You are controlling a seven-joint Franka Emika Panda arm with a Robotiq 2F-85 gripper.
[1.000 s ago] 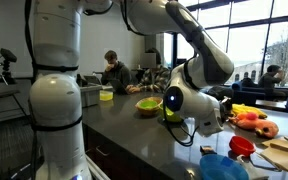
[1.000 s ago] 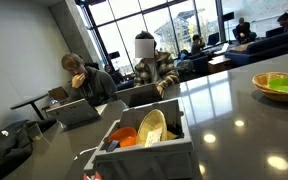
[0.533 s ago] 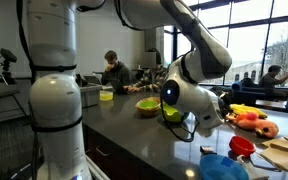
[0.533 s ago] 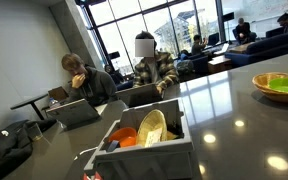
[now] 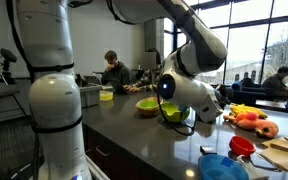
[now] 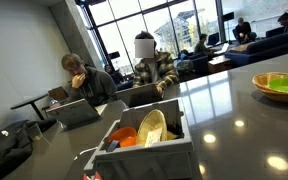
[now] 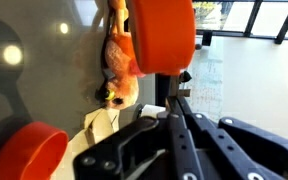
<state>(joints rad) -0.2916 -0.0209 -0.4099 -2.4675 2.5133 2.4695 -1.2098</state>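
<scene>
My gripper (image 7: 173,101) fills the lower wrist view, its black fingers (image 7: 154,130) drawn together with nothing visible between them. Beyond the tips lie a large orange bowl (image 7: 162,35), an orange and yellow plush toy (image 7: 119,68) and an orange bowl (image 7: 29,155) on the dark counter. In an exterior view the gripper (image 5: 189,125) hangs low over the counter under the white wrist (image 5: 189,95), close to a green bowl (image 5: 149,105). The arm is out of sight in the exterior view that shows the grey rack.
A red bowl (image 5: 242,146), a blue bowl (image 5: 222,167), orange toys (image 5: 249,119) and brown paper bags (image 5: 284,150) lie right of the gripper. A yellow cup (image 5: 106,94) stands farther back. A grey rack (image 6: 144,145) holds dishes. A green bowl (image 6: 279,84) sits nearby, with people seated behind.
The wrist and forearm have swung to the left along the counter, toward the green bowl. The rack and the dishes have not moved.
</scene>
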